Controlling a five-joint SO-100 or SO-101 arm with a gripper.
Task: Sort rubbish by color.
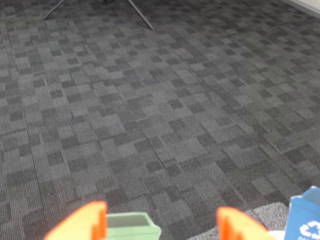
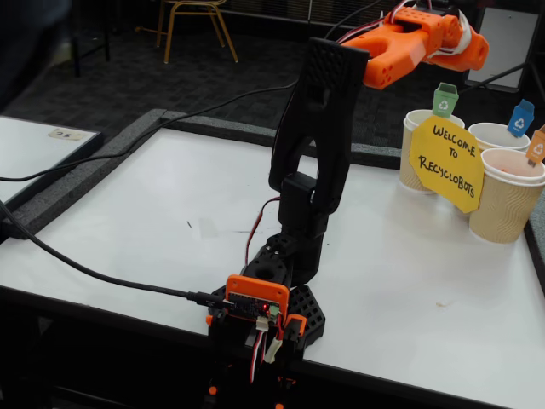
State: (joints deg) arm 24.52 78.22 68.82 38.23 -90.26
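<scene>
Surface: a white, smooth tabletop (image 2: pixel 128 221) with a grey felt-like border (image 2: pixel 85 170). A second white table (image 2: pixel 30 149) sits at the left. The floor is dark grey carpet (image 1: pixel 150 100) in a patchwork of ribbed squares. A yellow-legged chair (image 2: pixel 196 17) stands far back in the fixed view.

Your black ribbed arm (image 2: pixel 315 145) rises from its base at the near edge and reaches up to the far right. A black cable (image 2: pixel 85 268) runs into the base from the left.

The gripper (image 1: pixel 161 210) is orange plastic. In the wrist view its two fingertips stand partway apart, with carpet and the green tag showing between them.

Three ribbed beige paper cups are clustered at the far right: left cup (image 2: pixel 423 149), middle cup (image 2: pixel 498 135), near cup (image 2: pixel 507 200). Each carries a bin-shaped tag: green tag (image 2: pixel 444 100), blue tag (image 2: pixel 520 118), orange tag (image 2: pixel 537 145). A yellow octagonal sign (image 2: pixel 449 162) with handwritten lettering leans on their front.

For the rubbish, you only get a faint pink-orange patch (image 2: pixel 511 168) inside the near cup. You cannot tell whether that is a lump, nor its long axis or which way it points.
</scene>
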